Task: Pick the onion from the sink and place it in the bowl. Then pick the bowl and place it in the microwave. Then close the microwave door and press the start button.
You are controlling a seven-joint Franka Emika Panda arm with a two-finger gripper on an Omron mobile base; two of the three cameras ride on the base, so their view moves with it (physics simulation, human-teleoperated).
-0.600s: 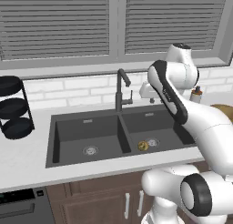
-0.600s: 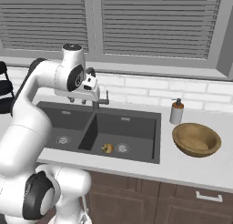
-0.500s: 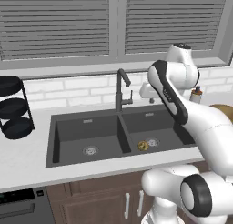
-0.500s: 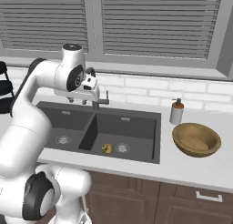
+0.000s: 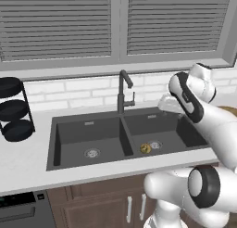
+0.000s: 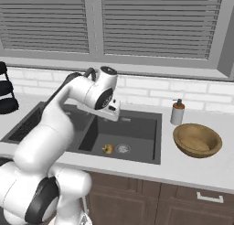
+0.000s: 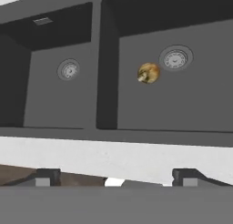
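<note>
Yellow-brown onion (image 7: 149, 73) sits beside the right drain in the sink (image 7: 173, 104), so lower your wide-open, empty gripper (image 7: 116, 176) onto it next.

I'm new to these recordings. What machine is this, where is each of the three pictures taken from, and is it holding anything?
It is a white robot arm on a drivable base, in a rendered kitchen. Two pictures come from cameras on the base, behind the arm to its left and right. The third looks along the hand, whose two dark fingers stand apart, holding nothing. Below lies a dark double-basin sink with a black faucet. A small yellow-brown onion sits on the floor of the right basin, beside the drain ring. On the counter to the right stand an empty wooden bowl and a soap dispenser; a black tiered rack stands at the left.
</note>
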